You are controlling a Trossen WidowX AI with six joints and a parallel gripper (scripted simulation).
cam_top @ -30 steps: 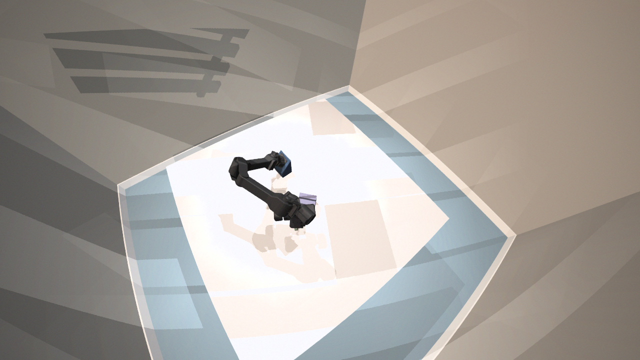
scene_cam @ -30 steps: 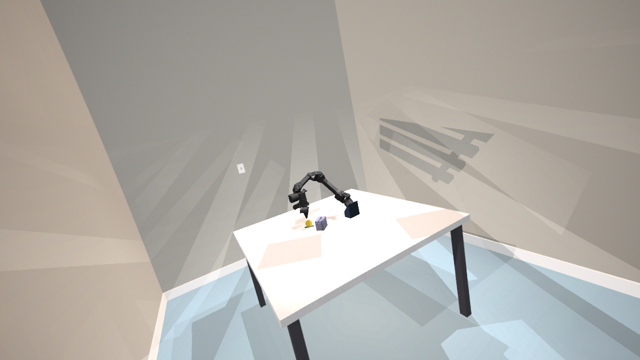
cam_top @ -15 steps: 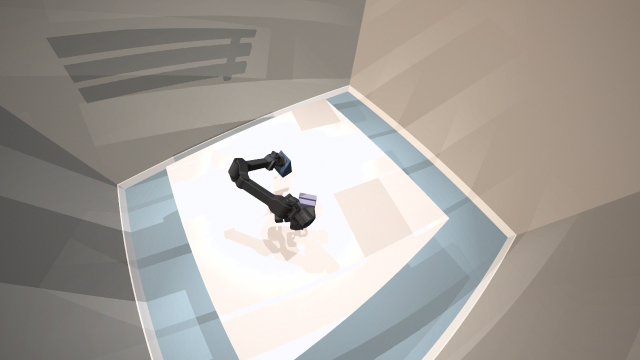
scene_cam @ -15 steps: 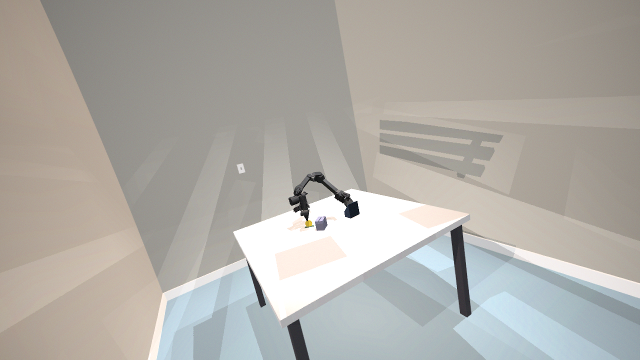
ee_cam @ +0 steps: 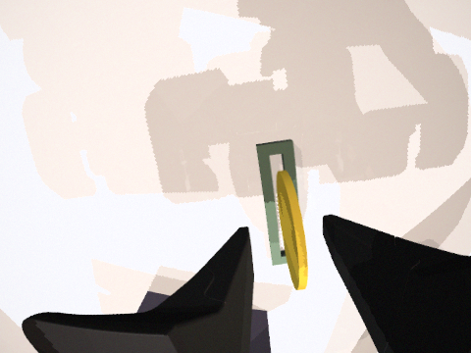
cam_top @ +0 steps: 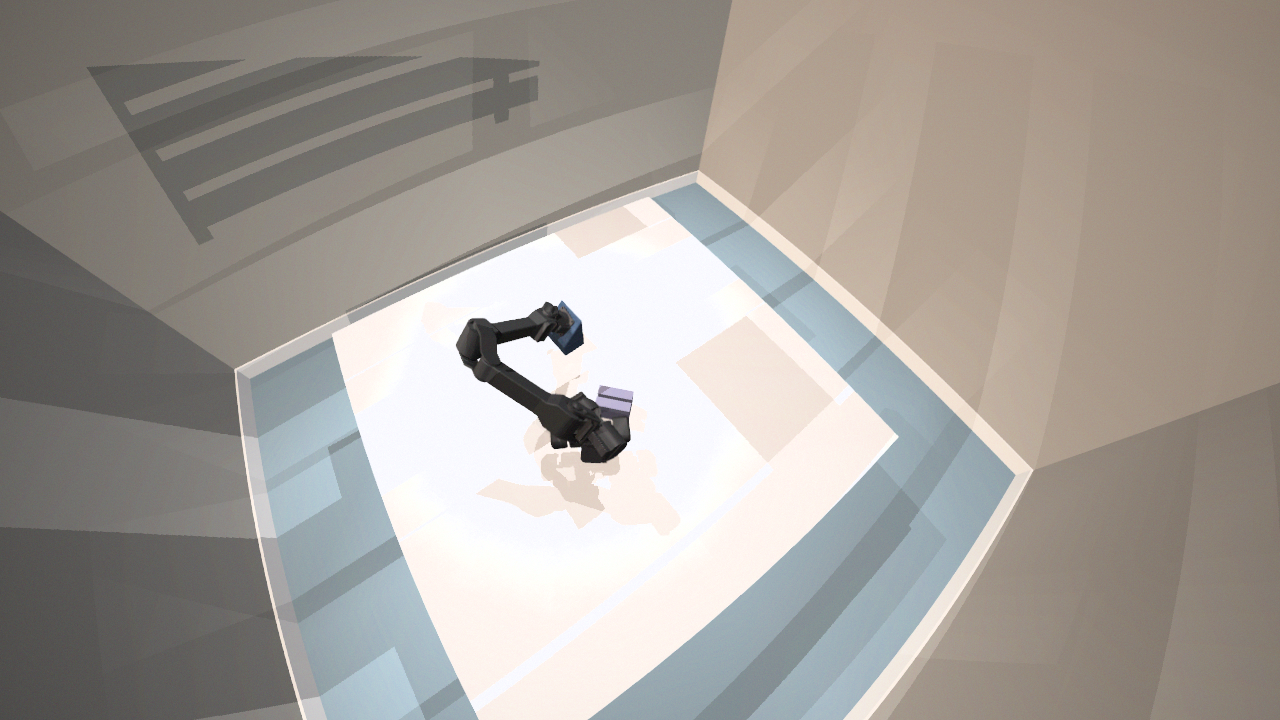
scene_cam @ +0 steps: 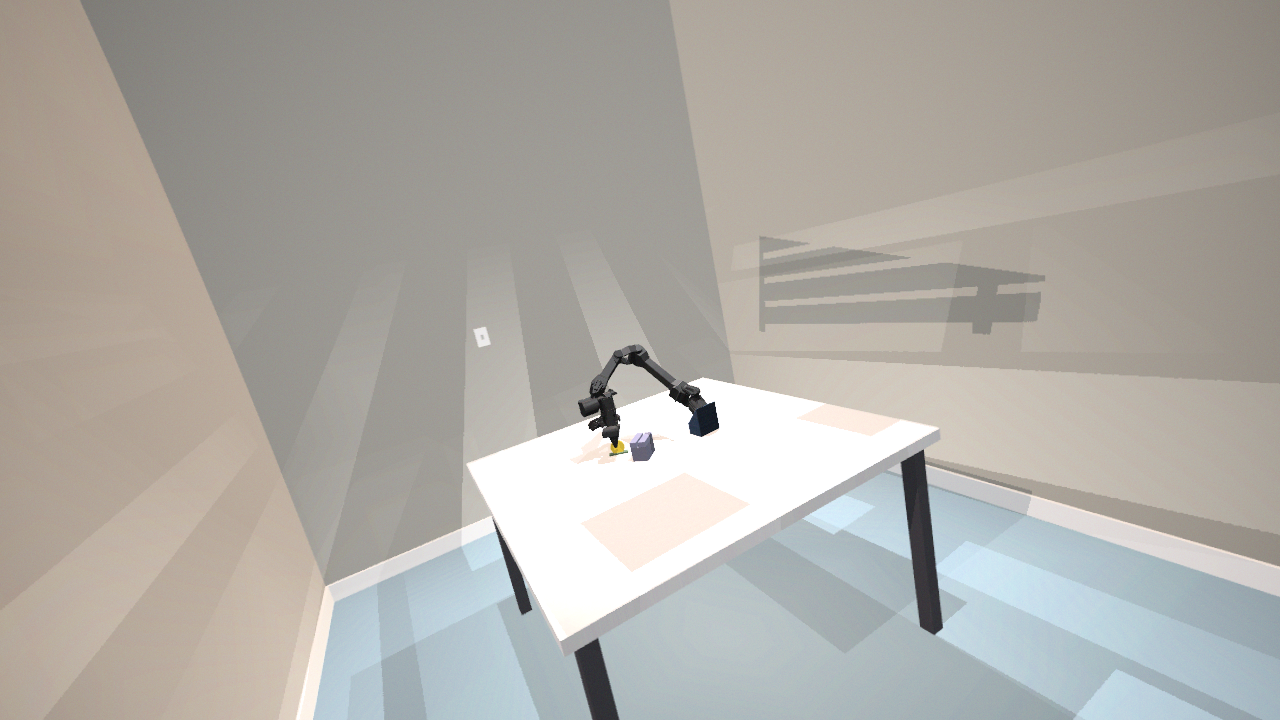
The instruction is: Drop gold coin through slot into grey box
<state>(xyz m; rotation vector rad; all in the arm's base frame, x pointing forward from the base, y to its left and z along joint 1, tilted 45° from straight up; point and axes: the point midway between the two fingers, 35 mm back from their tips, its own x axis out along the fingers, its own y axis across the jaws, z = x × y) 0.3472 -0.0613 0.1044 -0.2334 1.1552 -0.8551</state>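
Because the coin [ee_cam: 290,238] stands on edge in its green holder [ee_cam: 273,210] on the desk [scene_cam: 716,501], I have the pincer [ee_cam: 287,249] above it, part-open and empty, jaws either side so its faces can be pinched. The grey box [scene_cam: 641,445] sits just beside.

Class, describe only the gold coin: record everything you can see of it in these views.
The gold coin is a thin, smooth yellow disc that looks like metal, seen almost edge-on by the wrist camera. It stands upright on its edge in the dark-green holder, a narrow rectangular frame lying on the white table. The open gripper hangs above it, a dark finger on either side, neither touching it. In the exterior view it is a small yellow spot under the gripper.
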